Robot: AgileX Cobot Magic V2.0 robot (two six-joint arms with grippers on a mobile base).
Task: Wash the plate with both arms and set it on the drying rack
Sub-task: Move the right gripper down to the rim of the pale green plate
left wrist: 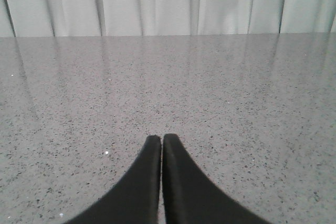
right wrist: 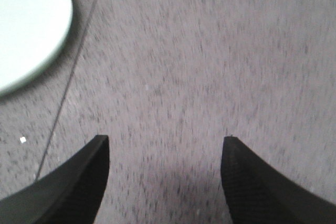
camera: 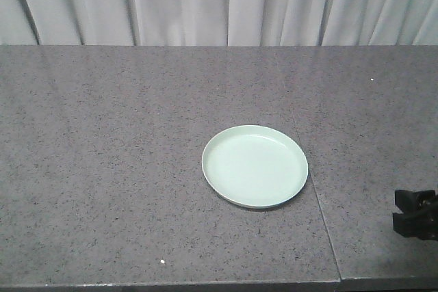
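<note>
One pale mint-green plate (camera: 254, 167) is sitting flat on the speckled grey countertop (camera: 102, 169), right beside a thin seam (camera: 317, 200) in the stone. The left gripper (left wrist: 161, 139) is pointing across bare counter with its jaws pressed together, pinching nothing. The right gripper (right wrist: 165, 139) is hanging with its jaws spread wide, nothing between them. The plate is peeking in at the upper left of the right wrist view, well apart from the fingers. A white curtain (camera: 205, 5) is hanging behind the counter.
</note>
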